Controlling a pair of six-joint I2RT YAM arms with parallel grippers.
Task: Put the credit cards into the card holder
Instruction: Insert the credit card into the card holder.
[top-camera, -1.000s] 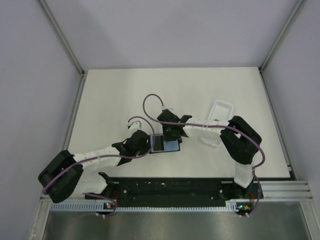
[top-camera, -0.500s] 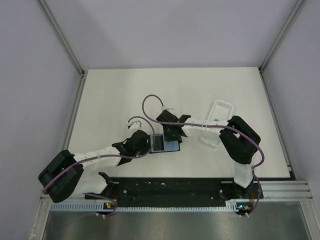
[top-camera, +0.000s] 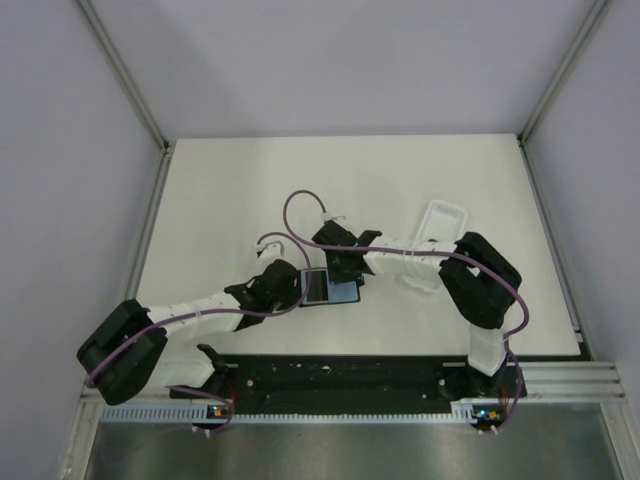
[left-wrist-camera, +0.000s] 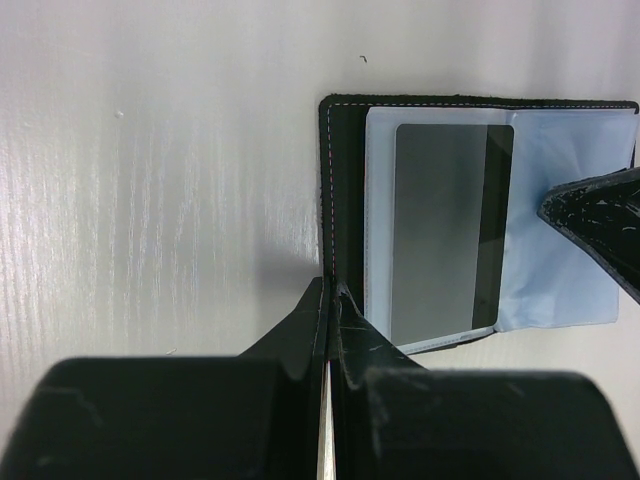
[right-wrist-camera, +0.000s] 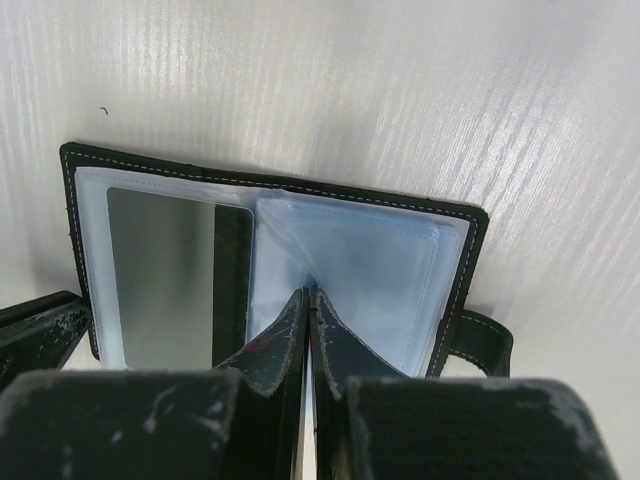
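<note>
- Since the earlier frame the right arm (top-camera: 420, 258) has edged slightly toward the left and its purple cable (top-camera: 300, 205) has shifted with it. The wallet has not moved.
- The table (top-camera: 230, 190) carries everything, and both arms reach in to meet near its front middle.
- A white tray (top-camera: 443, 218) lies beyond the right arm, well apart from the work.
- The wallet (right-wrist-camera: 350, 250) lies open and flat between the two claws, its clear sleeves facing up.
- One card (left-wrist-camera: 440, 230) sits inside the sleeve on the half nearer the left arm, and it looks fully seated. No other card shows.
- The left claw (left-wrist-camera: 328, 285) is clenched and empty. Its tips touch the wallet's black outer edge just beside the card, probably pinning that half down.
- The right claw (right-wrist-camera: 308, 290) is also clenched and empty. Its tips press on the sleeve at the fold, next to the card's striped edge, likely to keep the wallet spread or to push the card home.
</note>
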